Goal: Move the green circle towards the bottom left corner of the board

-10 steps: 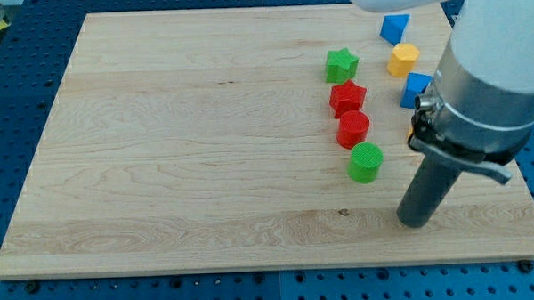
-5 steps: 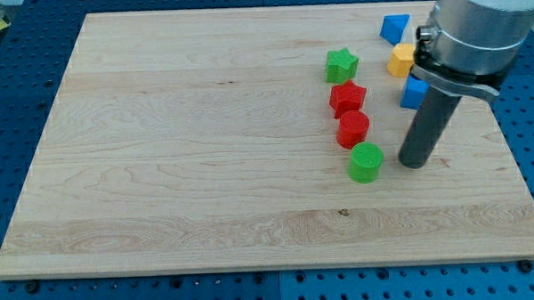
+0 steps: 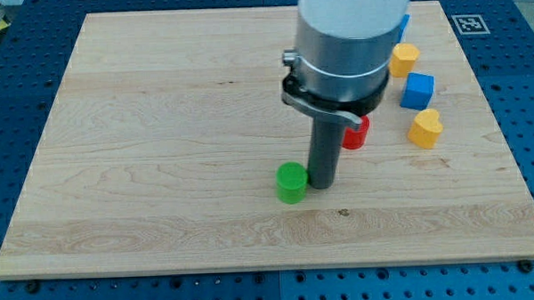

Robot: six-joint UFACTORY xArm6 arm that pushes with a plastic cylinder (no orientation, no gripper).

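The green circle is a short green cylinder lying on the wooden board, below the middle and a little to the view's right. My tip stands just to the right of it, touching or almost touching its side. The arm's wide body hides the green star and the red star behind it.
A red circle peeks out at the rod's right. Further right lie a yellow block, a blue cube and a yellow heart-like block. A blue block's edge shows at the top.
My tip swept from the right of the board to the left. The green circle slid left and slightly down with it, away from the red blocks.
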